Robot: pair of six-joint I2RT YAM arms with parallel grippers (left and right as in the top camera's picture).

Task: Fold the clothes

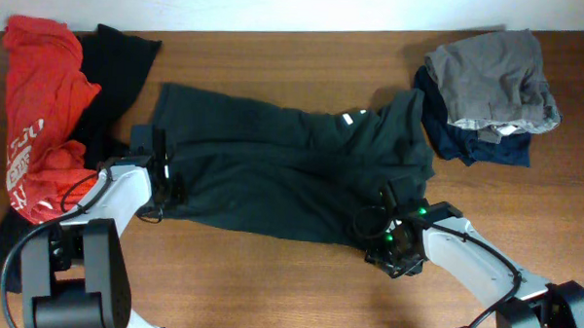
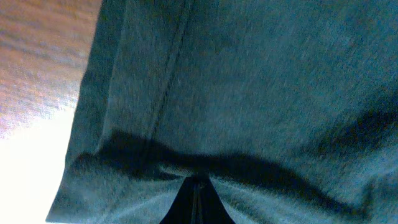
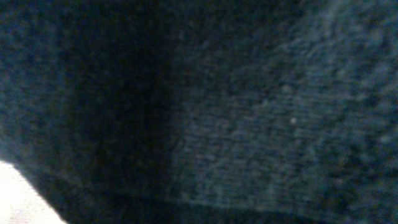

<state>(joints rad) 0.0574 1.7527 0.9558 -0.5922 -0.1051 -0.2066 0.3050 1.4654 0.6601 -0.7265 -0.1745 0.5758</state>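
Lettering on red shirt illegible — white tag on dark T-shirt

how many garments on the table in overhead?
5: red one far left, black one beside it, big dark one centre, grey one stacked on navy one right. More may hide underneath.

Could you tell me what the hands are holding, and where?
Left hand pinches the dark T-shirt at its left edge. Right hand sits on its lower right edge; grip cannot be told.

A dark shirt lies spread between red garment and grey pile.
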